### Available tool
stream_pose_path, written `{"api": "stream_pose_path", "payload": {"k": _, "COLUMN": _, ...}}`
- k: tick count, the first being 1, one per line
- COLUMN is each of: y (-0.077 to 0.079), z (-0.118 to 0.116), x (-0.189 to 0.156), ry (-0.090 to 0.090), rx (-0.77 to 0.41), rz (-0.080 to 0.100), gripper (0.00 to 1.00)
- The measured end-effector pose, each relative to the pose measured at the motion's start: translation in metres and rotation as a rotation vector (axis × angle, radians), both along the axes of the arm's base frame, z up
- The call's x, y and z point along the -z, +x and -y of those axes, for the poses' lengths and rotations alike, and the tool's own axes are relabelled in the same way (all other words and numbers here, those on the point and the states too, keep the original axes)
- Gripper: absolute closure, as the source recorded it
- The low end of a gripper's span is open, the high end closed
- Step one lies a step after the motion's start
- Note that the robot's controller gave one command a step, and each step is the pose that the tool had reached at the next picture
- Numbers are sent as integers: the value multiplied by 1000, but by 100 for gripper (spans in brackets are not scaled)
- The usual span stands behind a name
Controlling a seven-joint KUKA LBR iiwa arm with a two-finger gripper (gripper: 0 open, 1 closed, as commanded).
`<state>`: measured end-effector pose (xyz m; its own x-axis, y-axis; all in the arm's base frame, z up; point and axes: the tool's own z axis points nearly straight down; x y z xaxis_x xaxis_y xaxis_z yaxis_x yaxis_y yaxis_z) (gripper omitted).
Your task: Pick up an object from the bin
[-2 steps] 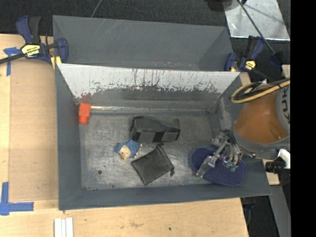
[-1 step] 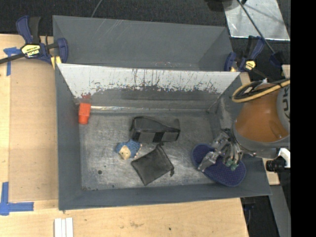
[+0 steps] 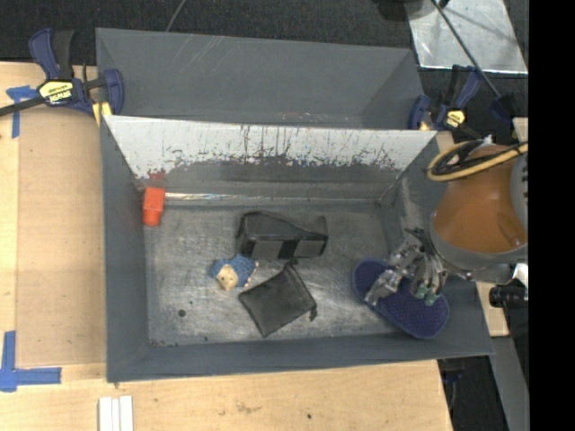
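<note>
My gripper hangs low at the bin's right side, directly over a dark blue flat oval thing that lies against the right wall. Its metal fingers point down toward that blue thing, and nothing shows between them. Further left, near the middle of the bin floor, lie a black boxy block and a flat black square pad.
A small blue and tan piece lies left of the black pad. An orange block sits at the back left corner by the wall. The orange-covered arm reaches in from the right rim.
</note>
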<state>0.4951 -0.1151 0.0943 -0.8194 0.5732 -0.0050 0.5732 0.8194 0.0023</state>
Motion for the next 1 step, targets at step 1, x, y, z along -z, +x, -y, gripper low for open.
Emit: {"api": "stream_pose_path", "payload": {"k": 1, "y": 2, "z": 1, "x": -103, "ry": -2, "rx": -3, "rz": 5, "gripper": 100}}
